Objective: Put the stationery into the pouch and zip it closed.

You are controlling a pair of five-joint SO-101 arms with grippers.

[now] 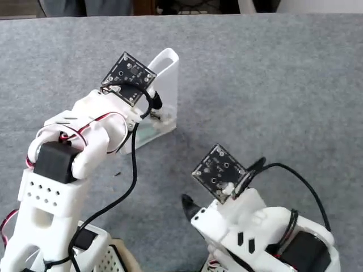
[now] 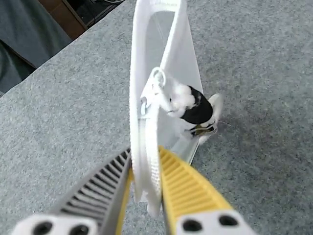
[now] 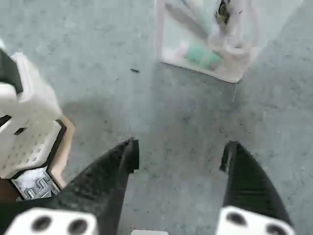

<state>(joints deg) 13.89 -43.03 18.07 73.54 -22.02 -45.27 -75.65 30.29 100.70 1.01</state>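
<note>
The right arm's fingers (image 3: 115, 174) (the black ones) are spread wide apart over the grey desk (image 1: 272, 85). A little way off, the clear pouch (image 1: 165, 93) stands up on the desk. The left arm's fingers (image 2: 188, 188) pinch its top edge tight, one on each side. A green thing (image 3: 200, 56) lies at the bottom inside the pouch.
</note>
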